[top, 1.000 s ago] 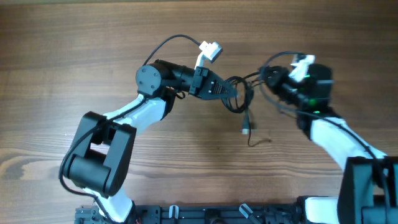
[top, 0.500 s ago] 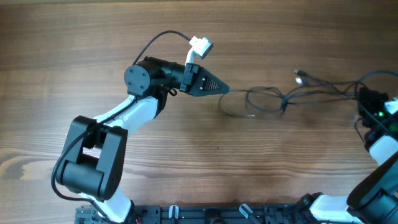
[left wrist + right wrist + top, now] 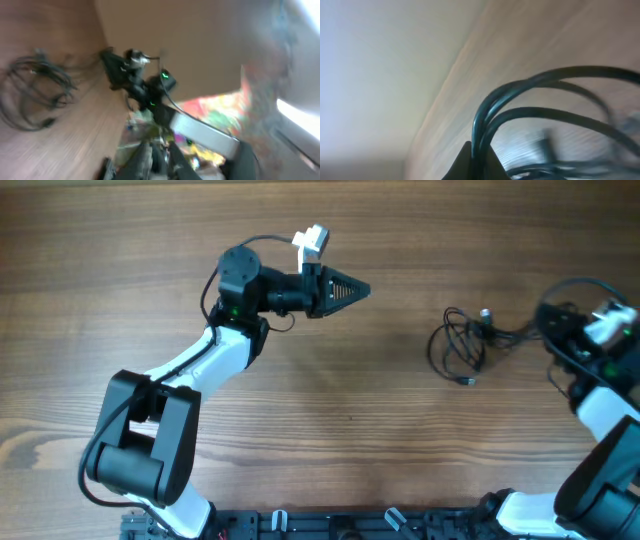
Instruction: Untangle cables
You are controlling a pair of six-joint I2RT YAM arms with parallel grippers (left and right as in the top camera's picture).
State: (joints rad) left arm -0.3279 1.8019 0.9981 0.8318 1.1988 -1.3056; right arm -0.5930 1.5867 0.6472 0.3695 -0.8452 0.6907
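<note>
The cables (image 3: pixel 458 346) lie as a loose black bundle of thin loops on the wood table, right of centre. Strands run from it rightward into my right gripper (image 3: pixel 548 328). In the right wrist view, two or three cable strands (image 3: pixel 520 95) are pinched between that gripper's (image 3: pixel 479 156) shut fingertips. My left gripper (image 3: pixel 366 288) hovers far to the left of the bundle, pointing right, with nothing in it. The left wrist view is blurred: its fingers (image 3: pixel 150 161) sit close together, with the cables (image 3: pixel 35 85) well ahead at the left.
The wood table (image 3: pixel 330 410) stretches around both arms. The left arm's own thicker black cable and white connector (image 3: pixel 312 240) stick up behind its wrist. The right arm (image 3: pixel 145 90) shows in the left wrist view beyond the bundle.
The cables were stretched between both grippers. Now the left gripper is free of them and has moved away. The right gripper moved back inward and the cables slackened into a bundle.
</note>
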